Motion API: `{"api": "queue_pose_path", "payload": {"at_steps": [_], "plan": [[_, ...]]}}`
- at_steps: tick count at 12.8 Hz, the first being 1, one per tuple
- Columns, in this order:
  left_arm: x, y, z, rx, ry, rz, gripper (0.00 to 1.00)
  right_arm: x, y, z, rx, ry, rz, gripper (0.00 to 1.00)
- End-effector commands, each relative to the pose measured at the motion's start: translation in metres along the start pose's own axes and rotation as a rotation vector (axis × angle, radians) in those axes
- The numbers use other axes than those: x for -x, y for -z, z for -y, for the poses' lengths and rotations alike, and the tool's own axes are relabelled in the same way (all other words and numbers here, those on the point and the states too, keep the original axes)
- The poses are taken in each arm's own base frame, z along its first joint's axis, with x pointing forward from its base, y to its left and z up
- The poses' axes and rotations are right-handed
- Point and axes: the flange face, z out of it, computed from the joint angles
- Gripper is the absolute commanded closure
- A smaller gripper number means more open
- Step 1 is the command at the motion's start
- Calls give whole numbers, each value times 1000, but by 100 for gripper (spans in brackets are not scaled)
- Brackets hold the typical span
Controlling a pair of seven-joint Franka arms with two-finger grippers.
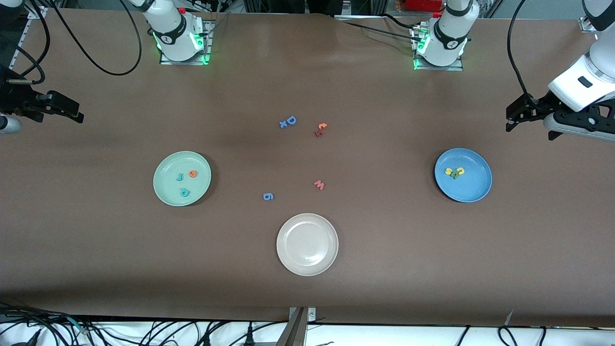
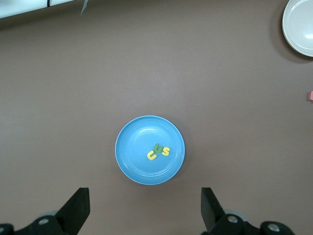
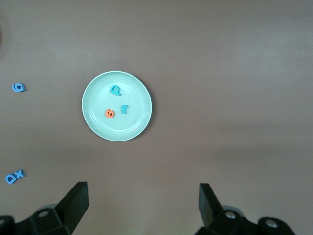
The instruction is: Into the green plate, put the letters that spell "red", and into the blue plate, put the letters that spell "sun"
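The green plate (image 1: 168,191) (image 3: 136,125) lies toward the right arm's end of the table. In it are the orange "e" (image 1: 192,174) (image 3: 110,113), teal "r" (image 1: 180,177) (image 3: 124,108) and teal "d" (image 1: 184,192) (image 3: 115,89). The blue plate (image 1: 474,190) (image 2: 137,169) lies toward the left arm's end and holds the yellow "s" (image 1: 448,171) (image 2: 166,151), a dark green letter (image 2: 158,148) and a second yellow letter (image 2: 152,155), all bunched together. My right gripper (image 1: 77,115) (image 3: 142,192) hangs open and empty, high beside the green plate. My left gripper (image 1: 509,121) (image 2: 145,196) is open and empty near the blue plate.
A beige-white plate (image 1: 307,262) sits nearest the front camera. Loose letters lie mid-table: a blue "D" with an "x" (image 1: 288,121), an orange and red pair (image 1: 320,129), a pink "w" (image 1: 319,184) and a blue one (image 1: 268,196).
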Motion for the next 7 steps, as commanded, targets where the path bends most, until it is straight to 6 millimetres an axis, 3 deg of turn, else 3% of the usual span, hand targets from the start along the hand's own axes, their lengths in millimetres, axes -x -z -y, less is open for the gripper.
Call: {"api": "queue_pose_path", "payload": {"at_steps": [1, 7], "plan": [[-4, 4, 2, 19, 10, -15, 0, 9, 3, -1, 6, -13, -11, 0], [-5, 5, -3, 18, 2, -14, 0, 8, 3, -1, 14, -8, -9, 0]]}}
